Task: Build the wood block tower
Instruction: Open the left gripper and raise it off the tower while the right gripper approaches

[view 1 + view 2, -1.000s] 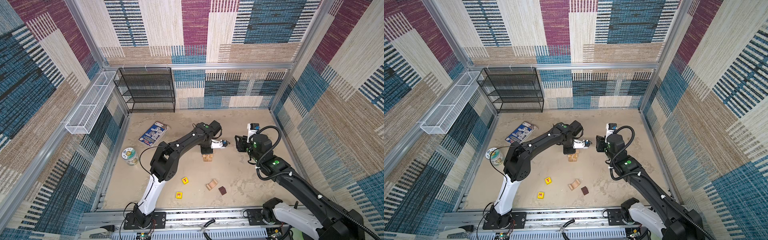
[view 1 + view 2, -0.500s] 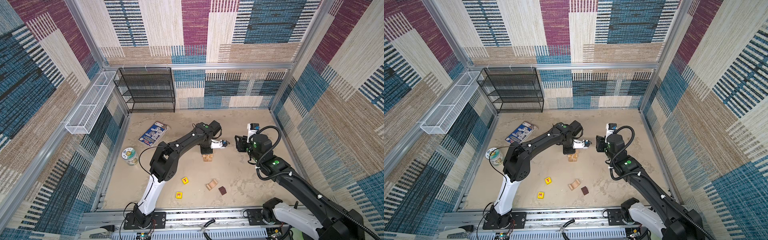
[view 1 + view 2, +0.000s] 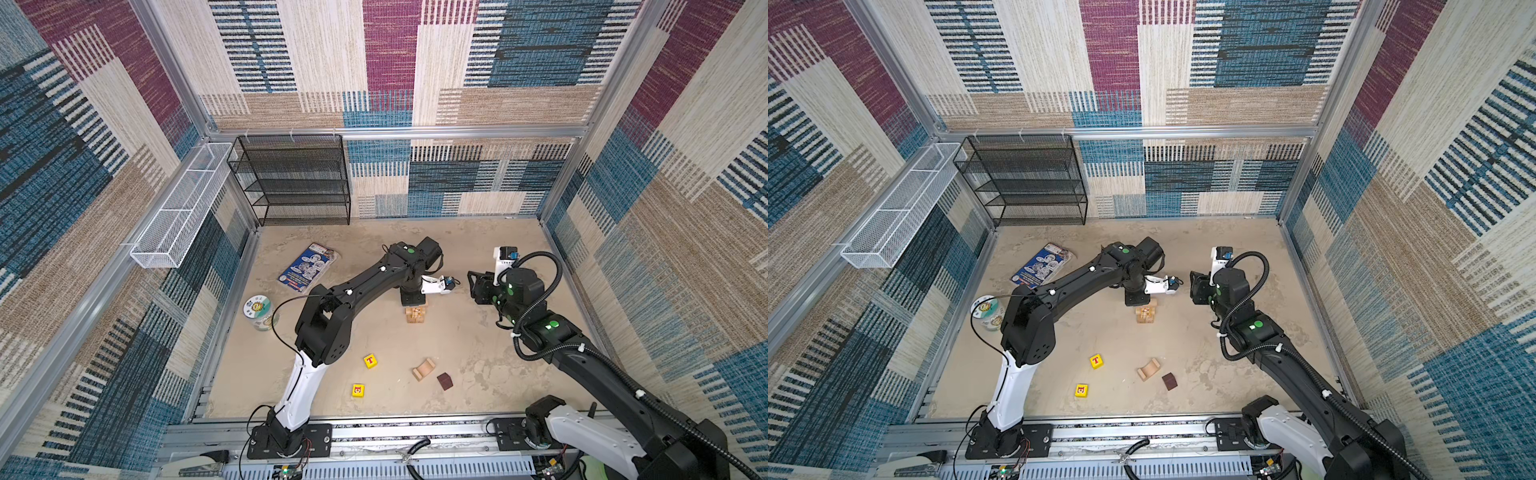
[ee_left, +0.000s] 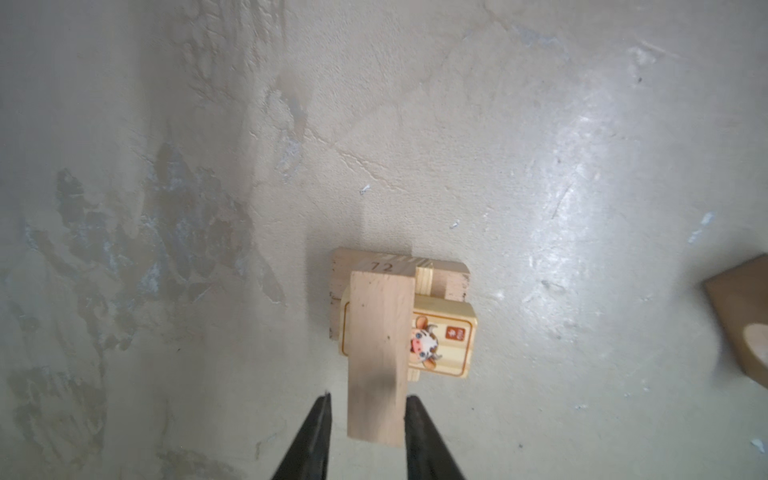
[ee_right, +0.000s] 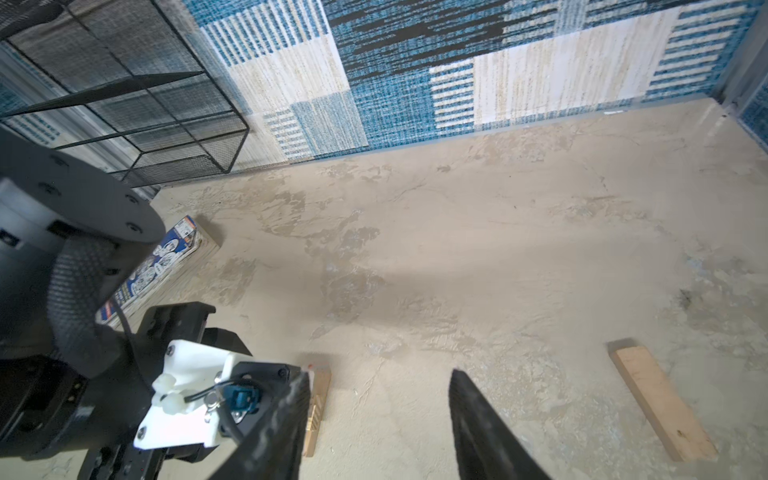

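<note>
The wood block tower (image 3: 416, 316) (image 3: 1147, 313) is a short stack mid-floor, topped by a cow-picture block (image 4: 442, 336). My left gripper (image 3: 412, 300) (image 4: 368, 397) hangs over it, part open and clear of a pale wood bar (image 4: 380, 357) that crosses the stack's top. My right gripper (image 3: 478, 286) (image 5: 381, 372) stands open and empty to the right of the tower. Another pale bar (image 5: 660, 403) lies flat beside it. Near the front lie a yellow T cube (image 3: 370, 360), a yellow picture cube (image 3: 358, 390), an arch (image 3: 424, 369) (image 4: 744, 320) and a dark brown cube (image 3: 444, 381).
A blue printed packet (image 3: 308, 269) and a round white printed disc (image 3: 259, 311) lie at the left. A black wire shelf (image 3: 295, 183) stands against the back wall and a white wire basket (image 3: 178, 208) hangs on the left wall.
The right gripper's jaws have spread a little wider. Both arms and all blocks stay where they were.
</note>
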